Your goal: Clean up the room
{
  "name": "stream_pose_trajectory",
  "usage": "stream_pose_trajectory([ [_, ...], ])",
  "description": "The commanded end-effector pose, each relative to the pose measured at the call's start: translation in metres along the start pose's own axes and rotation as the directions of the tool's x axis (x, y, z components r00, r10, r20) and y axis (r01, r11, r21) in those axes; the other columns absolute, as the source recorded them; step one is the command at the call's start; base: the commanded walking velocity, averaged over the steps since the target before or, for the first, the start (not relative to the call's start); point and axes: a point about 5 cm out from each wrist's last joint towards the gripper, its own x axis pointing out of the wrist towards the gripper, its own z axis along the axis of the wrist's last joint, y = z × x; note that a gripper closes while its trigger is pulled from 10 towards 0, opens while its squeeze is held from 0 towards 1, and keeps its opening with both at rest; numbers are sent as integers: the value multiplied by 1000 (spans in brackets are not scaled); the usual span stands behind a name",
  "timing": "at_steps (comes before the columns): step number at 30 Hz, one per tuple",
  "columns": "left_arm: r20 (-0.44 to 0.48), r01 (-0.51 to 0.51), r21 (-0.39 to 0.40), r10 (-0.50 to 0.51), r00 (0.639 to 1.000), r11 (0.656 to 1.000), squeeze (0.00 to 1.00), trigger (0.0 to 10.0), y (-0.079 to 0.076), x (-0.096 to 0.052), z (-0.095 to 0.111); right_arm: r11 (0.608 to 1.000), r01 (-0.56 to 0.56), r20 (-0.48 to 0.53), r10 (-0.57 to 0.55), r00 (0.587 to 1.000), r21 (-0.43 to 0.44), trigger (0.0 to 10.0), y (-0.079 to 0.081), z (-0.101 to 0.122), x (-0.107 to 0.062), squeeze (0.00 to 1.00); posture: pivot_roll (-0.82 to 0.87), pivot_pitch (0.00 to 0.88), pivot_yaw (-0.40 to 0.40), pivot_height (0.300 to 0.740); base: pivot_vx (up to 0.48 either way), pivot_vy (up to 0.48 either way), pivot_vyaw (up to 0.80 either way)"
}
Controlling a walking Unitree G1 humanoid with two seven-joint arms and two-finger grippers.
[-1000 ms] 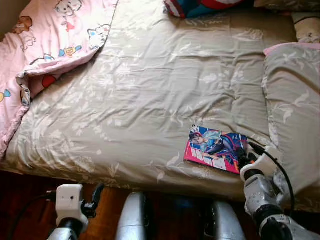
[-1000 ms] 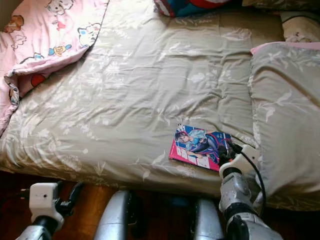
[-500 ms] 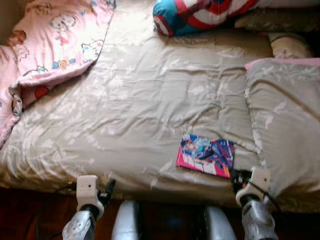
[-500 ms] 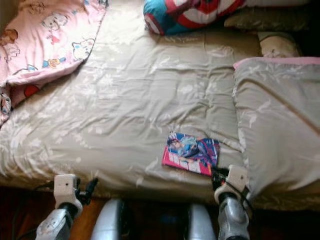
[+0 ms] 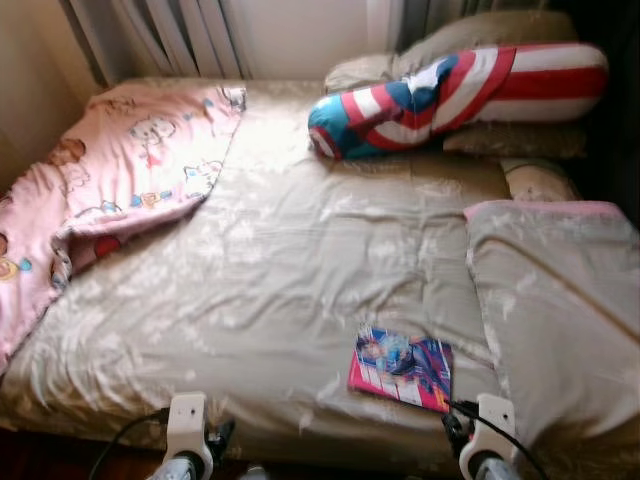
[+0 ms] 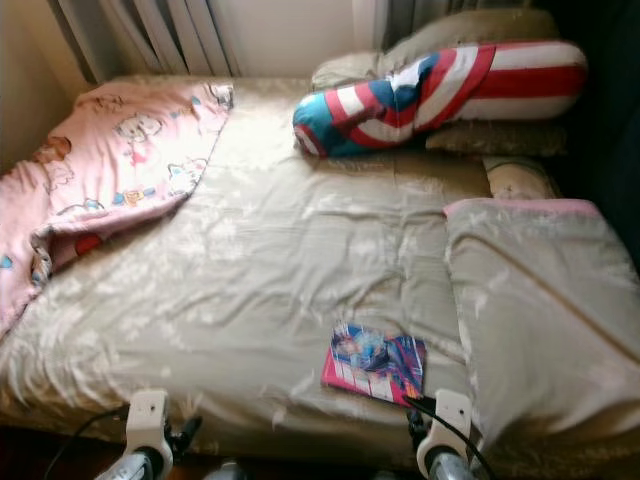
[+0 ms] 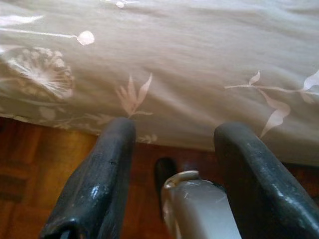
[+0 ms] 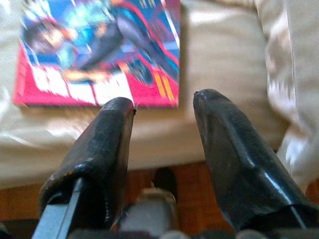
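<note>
Comic book (image 5: 401, 367): on bed (image 5: 300, 270) near its front edge; cover writing unreadable.
Right tool (image 8: 162, 107): parted, empty, before book.
Left tool (image 7: 174, 132): parted, empty.
Change: camera tilted up; striped pillow (image 5: 460, 95) shows fully.

1. You look down on a wide bed (image 5: 280, 270) that takes most of the frame; its cover is beige with pale flower prints.
2. At the upper left you see a plain cream wall (image 5: 30, 90).
3. Along the top edge, grey curtains (image 5: 170, 35) hang in folds, and bright daylight comes between them.
4. In the wrist views, below the hanging edge of the cover, you see a reddish-brown wooden floor (image 7: 30, 164).
</note>
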Motion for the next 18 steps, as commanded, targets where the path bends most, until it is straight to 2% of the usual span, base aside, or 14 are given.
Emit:
stream_pose_trajectory([
  [1, -87, -31, 23, 33, 996, 999, 0, 10000, 8, -4, -16, 1000, 6, -53, -6, 999, 7, 10000, 1, -11, -2, 0, -19, 0, 22, 740, 0, 0, 0],
  [5, -119, -59, 6, 60, 991, 998, 0, 10000, 12, -6, -24, 999, 18, -82, -14, 997, 38, 10000, 3, -18, -3, 0, -21, 0, 21, 740, 0, 0, 0],
  [10, -119, -72, -12, 70, 990, 997, 0, 10000, 15, -7, -26, 1000, 13, -116, -10, 993, 25, 10000, 5, -27, -6, 0, -16, 0, 12, 740, 0, 0, 0],
  [13, -159, -67, 8, 68, 985, 998, 0, 10000, 15, -10, -34, 1000, -7, -141, 6, 990, -10, 10000, 7, -32, -8, 0, -24, 0, 11, 740, 0, 0, 0],
  [18, -234, -61, 47, 70, 970, 997, 0, 10000, 14, -16, -51, 1000, -5, -156, 2, 988, -18, 10000, 6, -39, -10, 0, -38, 0, 15, 740, 0, 0, 0],
])
